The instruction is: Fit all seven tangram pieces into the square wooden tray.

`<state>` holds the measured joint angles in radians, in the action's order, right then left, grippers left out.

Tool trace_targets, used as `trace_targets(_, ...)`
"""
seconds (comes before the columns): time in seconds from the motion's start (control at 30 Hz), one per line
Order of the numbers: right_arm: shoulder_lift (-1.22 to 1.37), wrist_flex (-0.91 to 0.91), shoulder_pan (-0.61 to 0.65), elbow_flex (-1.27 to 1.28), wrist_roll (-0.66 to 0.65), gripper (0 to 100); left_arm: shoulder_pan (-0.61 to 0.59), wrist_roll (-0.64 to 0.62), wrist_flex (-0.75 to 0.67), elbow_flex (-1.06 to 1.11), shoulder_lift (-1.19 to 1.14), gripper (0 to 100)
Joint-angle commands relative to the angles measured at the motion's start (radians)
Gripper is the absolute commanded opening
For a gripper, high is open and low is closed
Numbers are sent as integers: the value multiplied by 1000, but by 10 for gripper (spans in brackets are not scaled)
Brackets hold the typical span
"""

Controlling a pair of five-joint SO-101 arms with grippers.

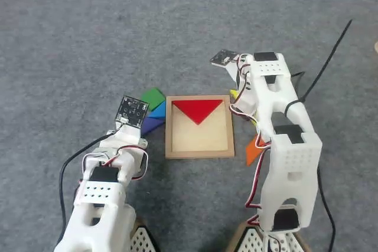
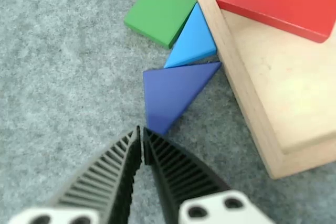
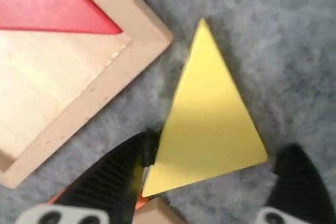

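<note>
While only the red triangle [image 1: 196, 109] lay in the tray [image 1: 199, 153], tucked flat against the tray's wall nearest the counter's [image 1: 71, 51] far edge, the task looked to be at an early stage. The tray itself sat about mid-counter.

The right end effector [image 3: 218, 150] was open and straddled the yellow triangle [image 3: 210, 124], which lay flat on the counter just off the tray's far right corner. One finger [image 3: 113, 174] touched the triangle's edge at a corner; the other stood apart beyond the next corner. An orange piece [image 1: 254, 151] lay on the tray's right side, partly under that arm.

The left end effector [image 2: 142, 132] was closed on nothing, its tips at the point of the dark blue triangle [image 2: 170, 95]. That piece, a light blue triangle [image 2: 193, 38] and a green square [image 2: 160, 13] clustered on the tray's left side, the light blue one touching the tray's outer wall.

The step in hand seemed to be grasping the yellow triangle. Doing it well would likely mean centring the fingers across two opposite edges, not a corner, since a thin, flat piece gripped at a tip may pivot or slip out. It would also mean going low enough for the pads to catch the thin edge, and closing gently so the piece does not skate over the felt-like surface. Lifting clear of the tray's rim before moving inward, then lowering it flat beside the red triangle, should keep the red one from being knocked askew.
</note>
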<state>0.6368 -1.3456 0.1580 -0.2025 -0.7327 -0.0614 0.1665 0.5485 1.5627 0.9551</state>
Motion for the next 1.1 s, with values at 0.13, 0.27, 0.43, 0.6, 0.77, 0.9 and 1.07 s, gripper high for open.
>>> trace_targets(0.13, 8, 12, -13, -14, 89, 247, 0, -2, -15, -42, -2, 14)
trace_targets(0.27, -2, 12, -12, -14, 103, 246, 0, -2, -15, -42, -2, 14)
trace_targets(0.43, -108, 12, -13, -9, 161, 246, 0, -2, -15, -42, -2, 14)
trace_targets(0.6, -228, -48, -7, -8, 166, 246, 0, -2, -15, -42, -2, 14)
trace_targets(0.77, -265, -47, -8, -8, 155, 252, 0, -2, -15, -42, -2, 14)
trace_targets(0.9, -194, -18, 1, -8, 44, 360, 0, -2, -15, -42, -2, 14)
trace_targets(1.07, -93, 22, 5, -11, -31, 414, 0, -2, -15, -42, -2, 14)
